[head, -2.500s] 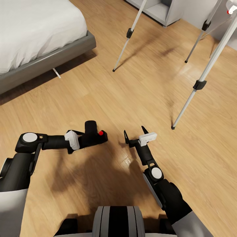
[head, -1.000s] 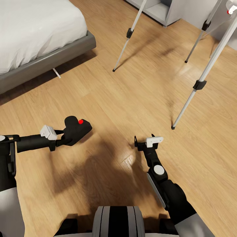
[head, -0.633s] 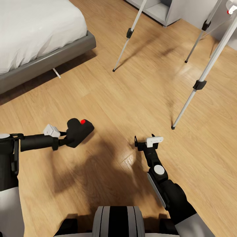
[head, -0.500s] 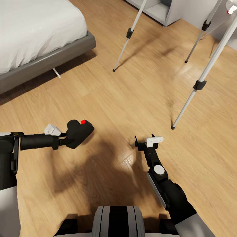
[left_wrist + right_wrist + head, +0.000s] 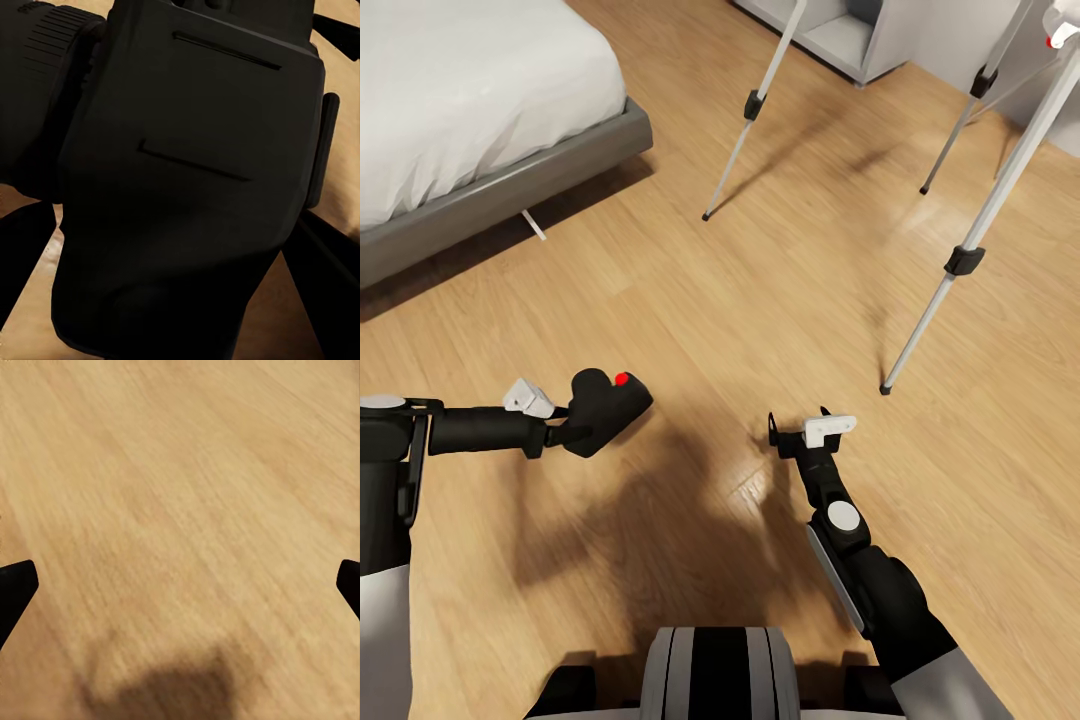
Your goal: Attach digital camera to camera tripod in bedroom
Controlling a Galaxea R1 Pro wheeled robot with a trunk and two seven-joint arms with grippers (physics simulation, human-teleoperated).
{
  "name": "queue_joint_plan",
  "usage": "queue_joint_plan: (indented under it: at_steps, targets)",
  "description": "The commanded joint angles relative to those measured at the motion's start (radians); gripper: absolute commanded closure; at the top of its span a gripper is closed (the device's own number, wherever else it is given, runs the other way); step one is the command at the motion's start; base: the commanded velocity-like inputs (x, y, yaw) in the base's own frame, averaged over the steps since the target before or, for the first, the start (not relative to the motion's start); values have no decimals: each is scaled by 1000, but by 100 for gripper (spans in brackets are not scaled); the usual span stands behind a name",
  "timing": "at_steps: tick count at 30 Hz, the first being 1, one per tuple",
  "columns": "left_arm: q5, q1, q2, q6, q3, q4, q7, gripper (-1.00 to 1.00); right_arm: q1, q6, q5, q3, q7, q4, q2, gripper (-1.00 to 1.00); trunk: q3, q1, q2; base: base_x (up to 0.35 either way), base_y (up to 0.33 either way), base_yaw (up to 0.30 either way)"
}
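Observation:
In the head view my left gripper [image 5: 582, 428] is shut on the digital camera [image 5: 603, 408], a black body with a red button [image 5: 622, 379] on top, held low over the wood floor at the left. The left wrist view has the camera's dark body [image 5: 187, 187] right in front of the lens. My right gripper [image 5: 797, 420] hangs open over bare floor, its fingertips [image 5: 15, 589] wide apart in the right wrist view. The camera tripod's silver legs with black clamps stand ahead: one leg [image 5: 753, 105] at the centre back, another [image 5: 964, 260] at the right. Its head is out of view.
A grey-framed white bed [image 5: 510, 170] fills the upper left. A grey cabinet [image 5: 860, 35] stands behind the tripod. The tripod's third leg [image 5: 970, 100] stands at the far right. Wood floor [image 5: 760, 290] lies between my arms and the tripod feet.
The left arm swung the camera out to the left, then eased it slightly back to the right and turned it. The right gripper drew back a little, then stayed still.

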Motion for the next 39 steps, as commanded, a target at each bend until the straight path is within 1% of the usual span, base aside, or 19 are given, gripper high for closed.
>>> queue_joint_plan:
  at_steps: [1,12,17,21,26,27,32,33,39]
  targets:
    - [-10,-1,0,7,0,-1,-10,100,0,4,3,2,-6,-1,0,-100,0,0,0,0,0,0]
    - [-10,-1,-17,-8,-17,-1,-10,100,0,0,1,10,-5,-7,0,-100,0,0,0,0,0,0]
    - [-9,-1,-25,-27,-22,-1,-10,100,0,-2,-1,11,-5,-7,1,-100,0,0,0,0,0,0]
    - [-7,-1,-32,-39,-24,-1,-10,100,0,-3,-1,12,-5,-7,1,-100,0,0,0,0,0,0]
    - [-6,0,-34,-27,-18,-1,-10,100,0,-4,-1,12,-5,-7,1,-100,0,0,0,0,0,0]
    - [-5,0,-49,-23,-24,0,-10,100,0,-4,-1,13,-5,-7,1,-100,-4,0,0,0,0,0]
    - [-5,-1,-54,-25,-25,0,-10,100,0,-4,-2,13,-5,-7,1,-100,-23,3,-2,0,0,0]
    - [-5,-1,-56,-26,-32,1,-10,100,0,-4,-2,13,-5,-7,0,-100,-27,3,-2,0,0,0]
    - [-5,0,-56,-25,-34,1,-10,100,0,-3,-3,16,-4,-7,0,-100,-50,6,-3,0,0,0]
